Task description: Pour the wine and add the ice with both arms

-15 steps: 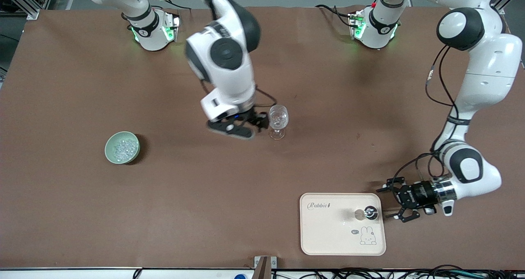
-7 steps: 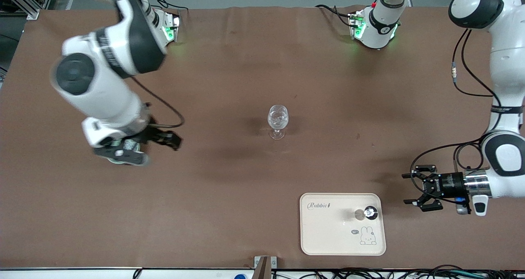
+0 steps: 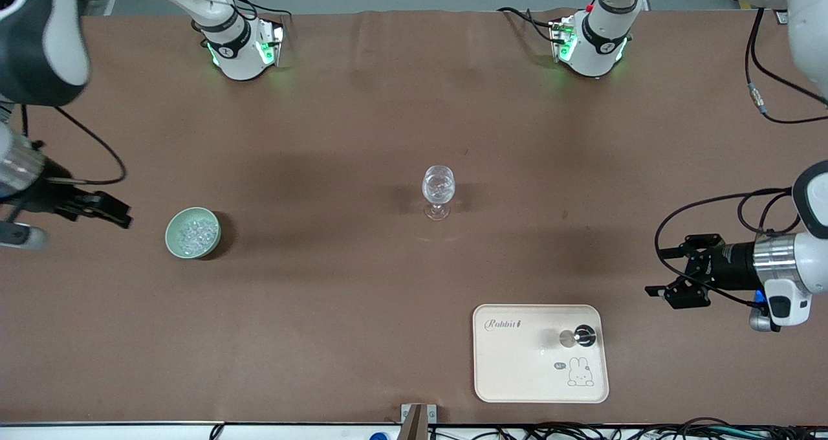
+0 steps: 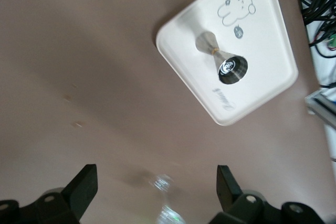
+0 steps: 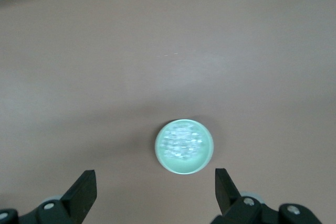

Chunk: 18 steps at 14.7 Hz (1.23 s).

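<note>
While both arms hang wide of the brown table, the scene reads as follows.

Right gripper: the black two-finger right gripper hovers at the right arm's end of the table, beside the bowl, fingers spread and holding nothing.

Left gripper: the black two-finger left gripper hovers over the left arm's end of the table, near the tray, fingers parted and empty.

Ice: a glittering heap of tiny clear, whitish ice lumps fills a small round pale-green bowl, which sits toward the right arm's end; a few lumps appear to lie in the glass too, though that is hard to make out.

Glass: a clear stemmed wine glass stands upright near the table's middle, well apart from bowl and tray.

Tray: a cream rounded-rectangle plastic tray printed with a rabbit lies nearest the front camera, toward the left arm's end.

Jigger: a small metal double-cone jigger, seen from above, stands on the tray near the edge closest to the left gripper.
</note>
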### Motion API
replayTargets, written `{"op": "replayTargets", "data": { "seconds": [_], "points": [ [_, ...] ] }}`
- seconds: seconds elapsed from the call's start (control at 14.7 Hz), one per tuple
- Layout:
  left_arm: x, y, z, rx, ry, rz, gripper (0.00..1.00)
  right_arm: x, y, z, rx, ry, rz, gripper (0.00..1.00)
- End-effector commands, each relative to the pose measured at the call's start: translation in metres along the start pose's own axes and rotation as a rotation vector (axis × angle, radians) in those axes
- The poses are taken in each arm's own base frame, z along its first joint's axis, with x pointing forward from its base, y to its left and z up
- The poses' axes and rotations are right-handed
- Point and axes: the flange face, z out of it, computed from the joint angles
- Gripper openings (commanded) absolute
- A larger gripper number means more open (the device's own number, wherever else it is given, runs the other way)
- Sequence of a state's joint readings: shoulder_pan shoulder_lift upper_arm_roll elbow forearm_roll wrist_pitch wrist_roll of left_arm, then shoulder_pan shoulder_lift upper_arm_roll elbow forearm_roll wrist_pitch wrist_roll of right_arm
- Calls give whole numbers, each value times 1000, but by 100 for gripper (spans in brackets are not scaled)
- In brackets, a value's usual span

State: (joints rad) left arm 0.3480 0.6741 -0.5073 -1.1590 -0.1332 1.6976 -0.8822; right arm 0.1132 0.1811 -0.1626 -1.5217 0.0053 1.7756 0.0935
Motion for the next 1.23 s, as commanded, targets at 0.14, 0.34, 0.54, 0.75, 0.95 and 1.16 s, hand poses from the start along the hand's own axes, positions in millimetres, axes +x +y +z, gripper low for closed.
{"op": "replayTargets", "data": {
  "seconds": [0.14, 0.34, 0.54, 0.75, 0.95, 1.16],
  "points": [
    [-86, 30, -34, 179, 234, 170, 100, -35, 21, -35, 3, -40, -31, 99],
    [-114, 37, -55, 190, 276, 313, 100, -56, 25, -57, 9, -68, -32, 99],
    [-132, 33, -75, 215, 290, 377, 100, -68, 28, -65, 15, -64, -59, 99],
    [-166, 35, -99, 287, 383, 515, 100, -72, 34, -69, 16, -71, -73, 99],
    [-196, 19, -124, 361, 445, 618, 100, -67, 44, -75, 13, -55, -63, 99],
    [-214, -5, -138, 424, 446, 739, 100, -60, 55, -90, 10, -20, -68, 100]
  ]
}}
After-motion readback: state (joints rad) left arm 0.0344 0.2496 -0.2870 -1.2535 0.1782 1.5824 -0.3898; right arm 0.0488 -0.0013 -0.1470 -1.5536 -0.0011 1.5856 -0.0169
